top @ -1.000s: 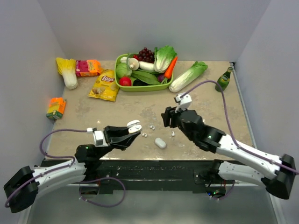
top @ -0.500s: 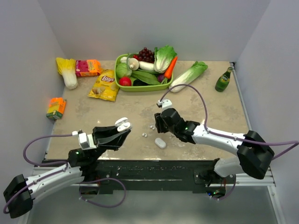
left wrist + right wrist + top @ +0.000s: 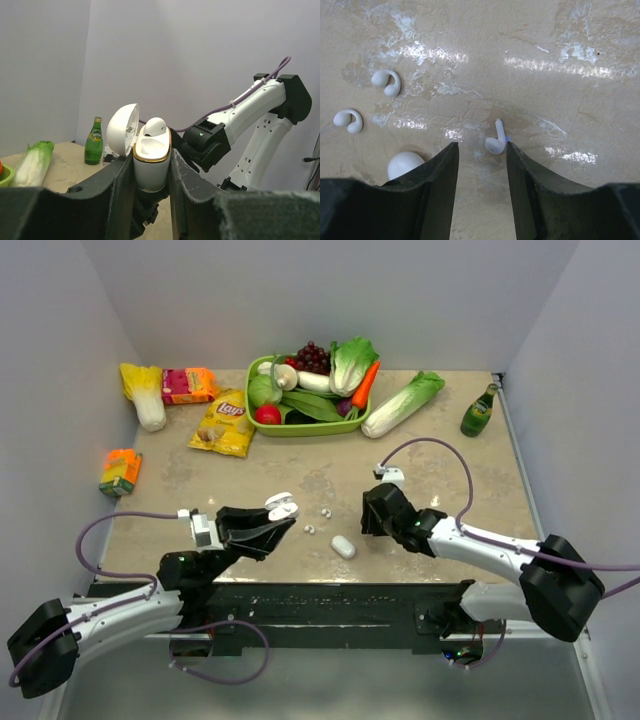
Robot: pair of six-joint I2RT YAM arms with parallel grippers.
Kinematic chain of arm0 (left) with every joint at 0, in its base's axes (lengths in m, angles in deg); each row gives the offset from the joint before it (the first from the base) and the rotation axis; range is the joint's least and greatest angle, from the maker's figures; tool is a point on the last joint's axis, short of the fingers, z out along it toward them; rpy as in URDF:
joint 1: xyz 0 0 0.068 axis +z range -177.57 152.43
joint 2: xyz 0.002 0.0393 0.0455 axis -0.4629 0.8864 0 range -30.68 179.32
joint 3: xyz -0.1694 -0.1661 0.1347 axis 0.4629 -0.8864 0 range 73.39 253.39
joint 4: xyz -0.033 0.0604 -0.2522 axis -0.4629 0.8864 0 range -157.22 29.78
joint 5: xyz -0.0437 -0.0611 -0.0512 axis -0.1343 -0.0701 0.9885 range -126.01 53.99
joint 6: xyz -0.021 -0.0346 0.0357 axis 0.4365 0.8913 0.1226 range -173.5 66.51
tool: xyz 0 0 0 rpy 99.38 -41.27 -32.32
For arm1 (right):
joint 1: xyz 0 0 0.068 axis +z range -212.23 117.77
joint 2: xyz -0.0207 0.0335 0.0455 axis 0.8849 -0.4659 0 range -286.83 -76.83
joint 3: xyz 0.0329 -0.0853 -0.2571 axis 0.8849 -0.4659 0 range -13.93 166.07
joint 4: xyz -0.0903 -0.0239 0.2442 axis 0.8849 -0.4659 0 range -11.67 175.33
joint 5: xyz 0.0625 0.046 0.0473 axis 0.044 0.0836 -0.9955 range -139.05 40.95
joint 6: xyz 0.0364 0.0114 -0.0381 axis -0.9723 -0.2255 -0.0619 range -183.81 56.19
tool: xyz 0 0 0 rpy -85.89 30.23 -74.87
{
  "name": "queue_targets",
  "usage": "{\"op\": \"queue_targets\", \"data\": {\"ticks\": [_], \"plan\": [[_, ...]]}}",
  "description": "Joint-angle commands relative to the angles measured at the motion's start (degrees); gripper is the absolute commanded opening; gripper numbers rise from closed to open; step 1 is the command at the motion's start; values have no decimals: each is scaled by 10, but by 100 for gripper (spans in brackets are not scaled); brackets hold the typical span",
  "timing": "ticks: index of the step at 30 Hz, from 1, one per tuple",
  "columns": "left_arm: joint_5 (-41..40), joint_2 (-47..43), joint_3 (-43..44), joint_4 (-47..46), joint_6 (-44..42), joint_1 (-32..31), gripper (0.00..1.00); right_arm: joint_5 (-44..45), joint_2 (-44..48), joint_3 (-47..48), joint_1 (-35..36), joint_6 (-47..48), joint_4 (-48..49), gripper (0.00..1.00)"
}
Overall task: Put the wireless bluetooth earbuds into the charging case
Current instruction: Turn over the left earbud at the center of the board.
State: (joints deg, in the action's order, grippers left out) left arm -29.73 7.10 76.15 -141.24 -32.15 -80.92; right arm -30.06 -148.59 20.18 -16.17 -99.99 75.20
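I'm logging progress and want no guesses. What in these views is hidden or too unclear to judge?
Left wrist view: the lower half of the charging case, covered by the left end effector; whether the earbud in it is fully seated is unclear.
Top view: the stemmed earbud, hidden under the right end effector.
Right wrist view: the closed oval case, partly behind a finger.

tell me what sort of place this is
Probably a robot lab test cell: a tabletop boxed in by plain grey panels, two arms bolted at its near edge, and staged props like a green basket of produce and a chips bag.
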Motion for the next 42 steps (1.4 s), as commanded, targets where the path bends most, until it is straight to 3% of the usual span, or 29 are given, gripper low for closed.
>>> {"op": "queue_targets", "data": {"ticks": [1, 21, 36, 42], "plan": [[14, 12, -104, -84, 15, -3, 0, 20, 27, -17, 1, -49, -23, 45], [23, 32, -126, -119, 35, -8, 0, 27, -13, -32, 1, -78, -10, 14], [19, 40, -130, -120, 33, -9, 0, -1, -97, 23, 1, -49, 32, 12], [16, 48, -130, -123, 31, -9, 0, -11, -124, 50, 1, -33, 42, 17]]}}
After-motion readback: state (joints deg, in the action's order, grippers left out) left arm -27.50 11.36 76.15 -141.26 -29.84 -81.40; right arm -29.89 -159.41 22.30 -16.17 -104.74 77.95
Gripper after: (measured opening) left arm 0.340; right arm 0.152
